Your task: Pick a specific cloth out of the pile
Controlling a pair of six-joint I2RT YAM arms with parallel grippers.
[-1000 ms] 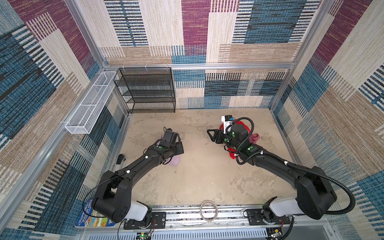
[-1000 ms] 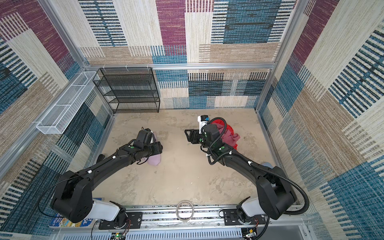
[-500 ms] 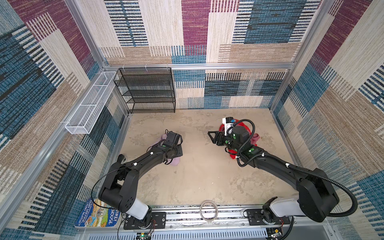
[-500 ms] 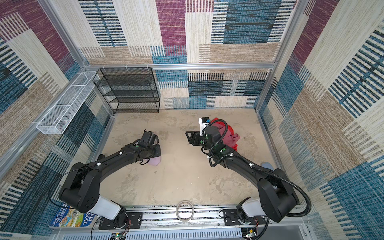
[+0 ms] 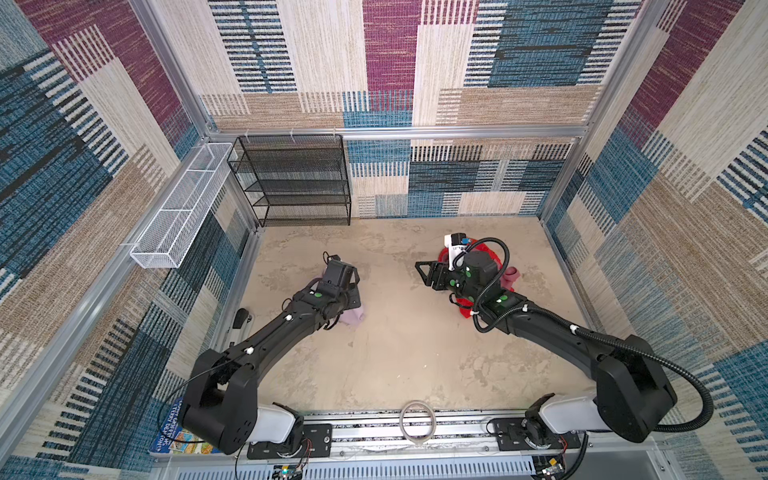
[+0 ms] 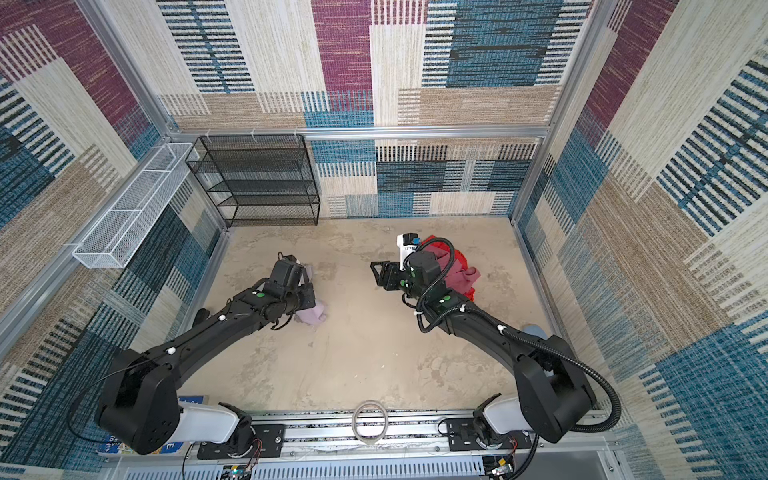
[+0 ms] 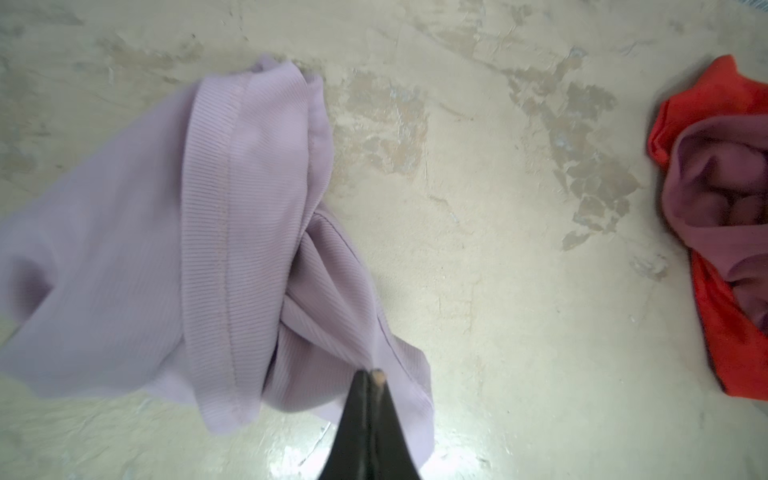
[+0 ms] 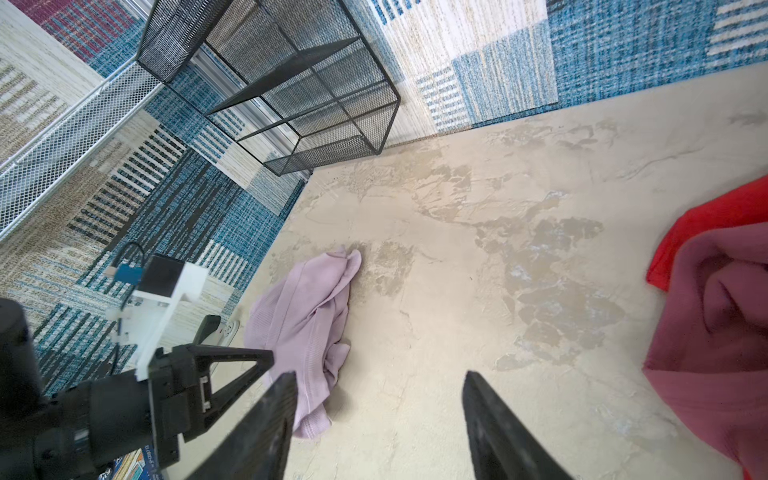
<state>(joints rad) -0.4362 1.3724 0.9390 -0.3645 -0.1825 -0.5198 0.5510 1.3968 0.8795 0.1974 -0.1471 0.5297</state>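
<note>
I see the cloth [image 7: 249, 199] lying by itself toward the left edge of the table [image 5: 395, 374], well apart from the pile [image 6: 465, 276] of red and dusty-mauve fabric near the right edge. I judge that separation is deliberate, so a grasp here lifts only this piece. It is crumpled, with its ribbed hem facing up. Its folds draw together toward the left gripper [image 7: 372, 376], whose jaws are pressed tight on a pinch of that fabric. The right gripper [image 8: 378, 382] hovers beside the pile over bare table, its jaws well apart, holding and touching nothing. I take it to be parked clear of the work.
</note>
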